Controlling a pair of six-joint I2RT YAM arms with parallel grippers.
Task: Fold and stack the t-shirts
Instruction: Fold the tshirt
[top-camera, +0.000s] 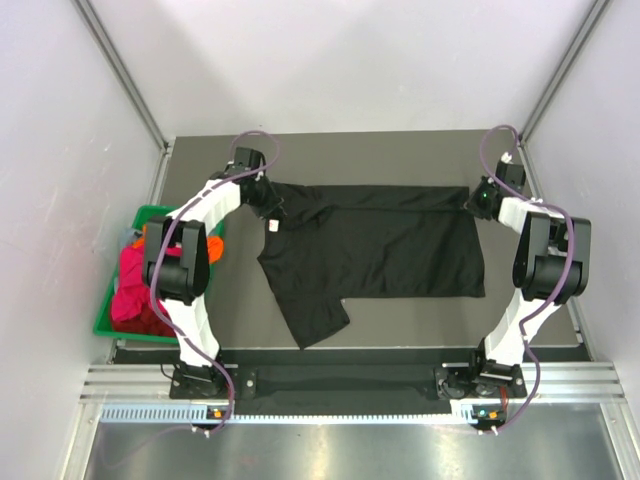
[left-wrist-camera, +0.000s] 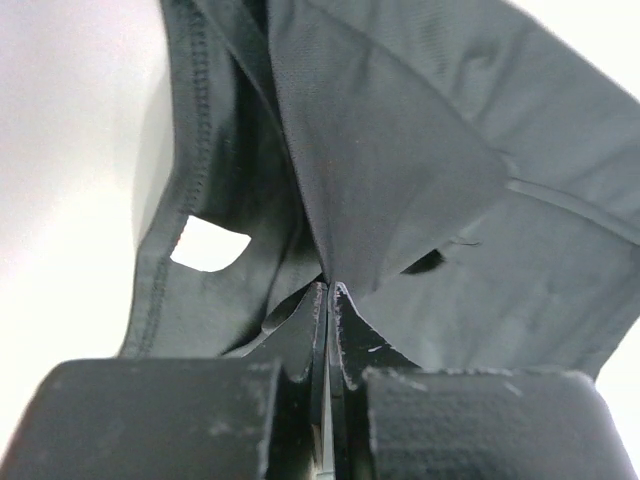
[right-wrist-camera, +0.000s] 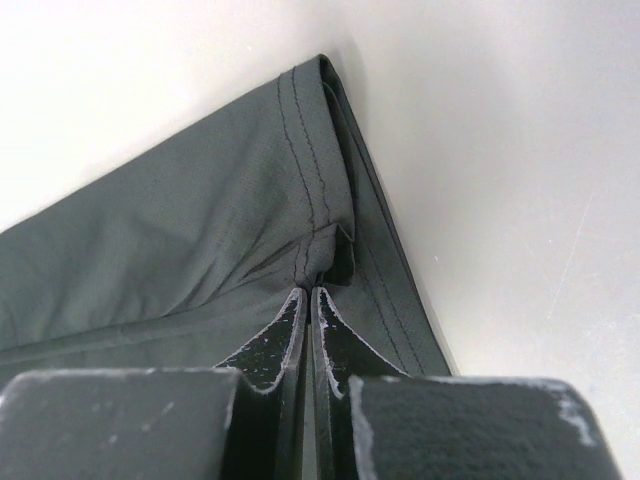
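Observation:
A black t-shirt (top-camera: 380, 245) lies spread across the dark table, neck end to the left with its small white label (top-camera: 270, 226), one sleeve (top-camera: 315, 315) trailing toward the near edge. My left gripper (top-camera: 268, 203) is shut on the shirt's far left corner near the collar; in the left wrist view the black cloth (left-wrist-camera: 400, 170) rises from the pinched tips (left-wrist-camera: 329, 288). At the far right corner, my right gripper (top-camera: 478, 200) is shut on the stitched hem (right-wrist-camera: 310, 190), fingertips closed (right-wrist-camera: 308, 292). Red, magenta and orange t-shirts (top-camera: 135, 285) lie bunched in the bin.
A green plastic bin (top-camera: 120, 330) stands at the table's left edge beside the left arm. White walls enclose the table on three sides, with metal posts at the far corners. A rail (top-camera: 340, 385) with both arm bases runs along the near edge.

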